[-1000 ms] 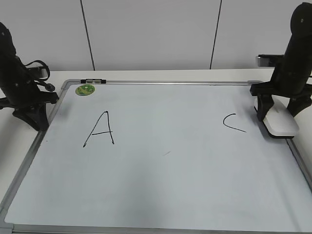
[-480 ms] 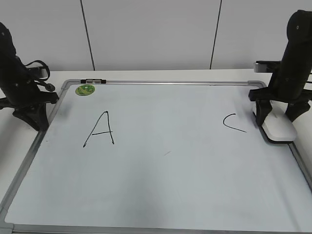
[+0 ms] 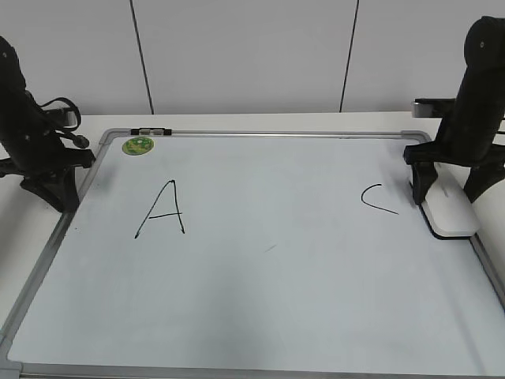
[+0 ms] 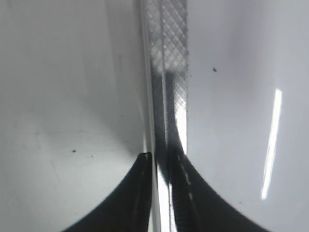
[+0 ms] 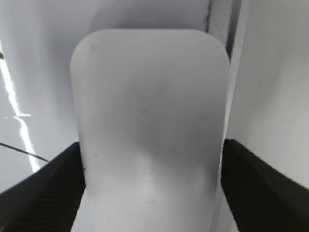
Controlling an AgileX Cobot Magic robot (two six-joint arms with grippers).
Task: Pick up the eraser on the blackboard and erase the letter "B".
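Observation:
The eraser (image 3: 451, 213) lies flat on the blackboard (image 3: 260, 308) against its right frame, just right of the black "C" (image 3: 377, 199). My right gripper (image 3: 446, 196) is open, with one finger on each side of the eraser. In the right wrist view the eraser (image 5: 149, 116) fills the space between the fingers (image 5: 149, 193), with a thin gap at the right finger. No letter "B" shows; only a faint mark (image 3: 269, 248) sits mid-board. The black "A" (image 3: 162, 209) stands at the left. My left gripper (image 3: 49, 193) is shut over the left frame (image 4: 169, 58).
A small round green sticker (image 3: 137, 145) sits at the board's top left corner, with a small dark marker-like item (image 3: 151, 130) on the top frame beside it. The board covers most of the white table; a grey wall stands behind.
My right gripper brought the tilted, lifted eraser down until it lay flat by the right frame. Its fingers now stand a little wider apart. The left arm has not moved.

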